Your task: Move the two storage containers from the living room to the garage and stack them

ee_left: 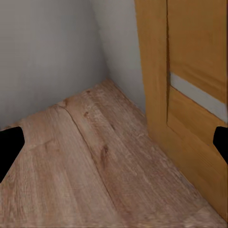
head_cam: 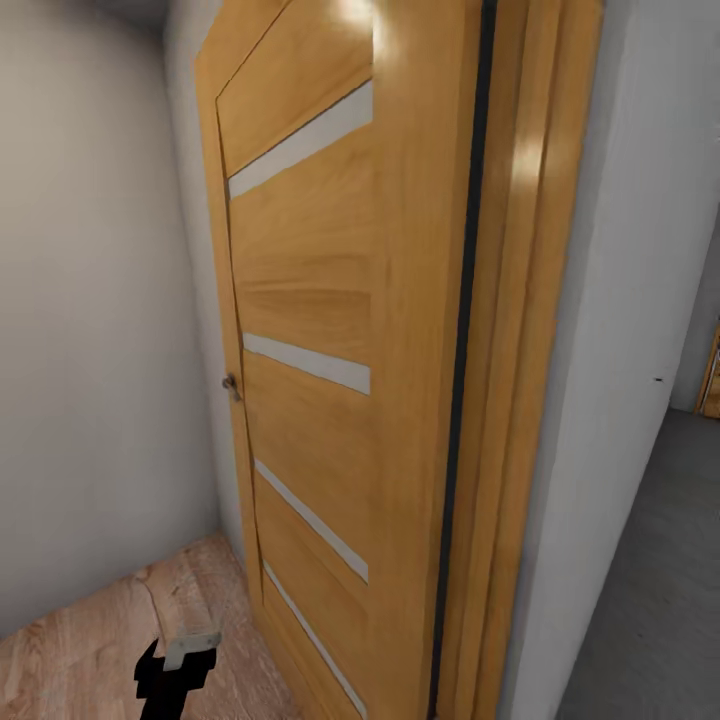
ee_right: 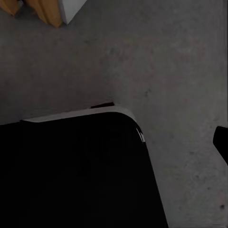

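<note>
Left tool [ee_left: 114, 147]: sitting open, dark fingertips [ee_left: 10, 149] showing at both edges of the left wrist view with nothing between them; it is hanging low over the wood plank floor [ee_left: 80, 166], in the corner by the wall.
Right tool: one dark fingertip [ee_right: 221, 142] is peeking in at the edge of the right wrist view; I cannot tell whether it is open or closed. It is pointing down at the concrete floor [ee_right: 180, 71], beside a black, pale-edged part of the robot's body [ee_right: 71, 175].
Arm pose: left forearm [head_cam: 180, 610] is hanging down near the bottom of the head view, tool aimed at the planks.
Surroundings: orange-wood door [head_cam: 320, 380] with frosted strips is standing ajar, close ahead.
Containers: neither tool is carrying one.
Risk: robot is sitting tight against the door and frame; turning could be clipping the left arm on the door.
</note>
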Tool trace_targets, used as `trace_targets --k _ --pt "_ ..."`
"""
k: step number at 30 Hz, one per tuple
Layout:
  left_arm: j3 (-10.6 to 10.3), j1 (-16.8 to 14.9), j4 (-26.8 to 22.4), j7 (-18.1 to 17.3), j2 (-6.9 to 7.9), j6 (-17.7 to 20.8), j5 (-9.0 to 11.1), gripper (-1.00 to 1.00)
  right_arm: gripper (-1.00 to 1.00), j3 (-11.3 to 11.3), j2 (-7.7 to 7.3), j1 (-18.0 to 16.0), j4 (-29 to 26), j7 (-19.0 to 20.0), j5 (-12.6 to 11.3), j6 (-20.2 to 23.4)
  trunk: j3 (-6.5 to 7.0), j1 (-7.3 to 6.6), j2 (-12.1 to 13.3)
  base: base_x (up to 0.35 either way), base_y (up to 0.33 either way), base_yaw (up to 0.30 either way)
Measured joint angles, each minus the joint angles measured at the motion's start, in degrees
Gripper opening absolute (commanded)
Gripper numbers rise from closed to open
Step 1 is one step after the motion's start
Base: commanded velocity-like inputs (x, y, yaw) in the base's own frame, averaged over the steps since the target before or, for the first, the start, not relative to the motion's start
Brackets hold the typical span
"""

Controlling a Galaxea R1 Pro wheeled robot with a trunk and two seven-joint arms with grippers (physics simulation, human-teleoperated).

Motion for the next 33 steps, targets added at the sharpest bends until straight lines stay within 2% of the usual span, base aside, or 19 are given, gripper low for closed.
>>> trace_targets --k 7,16,24,33 --pt "-0.10 1.84 0.01 -0.21 -1.21 0.04 0.75 1.00 1.00 -0.15 -0.02 -0.52 -0.03 -0.01 -0.17 -0.01 0.00 -0.01 0.00 -0.300 0.000 0.000" --pt "-0.17 2.96 -0.08 -0.39 -1.86 0.02 0.88 1.00 1.00 -0.25 -0.05 -0.59 -0.02 -0.03 -0.20 -0.02 0.00 -0.03 -0.01 -0.062 -0.021 0.000" --pt "-0.28 3.04 -0.09 -0.41 -2.42 0.03 0.75 1.00 1.00 -0.26 -0.31 -0.82 -0.13 -0.01 -0.16 0.00 0.00 -0.02 -0.01 -0.084 -0.241 0.030" --pt "-0.44 3.20 -0.10 -0.63 -2.70 0.01 0.56 1.00 1.00 -0.26 -0.43 -1.02 -0.12 -0.01 -0.19 0.03 0.00 -0.03 -0.01 -0.063 -0.177 0.222"
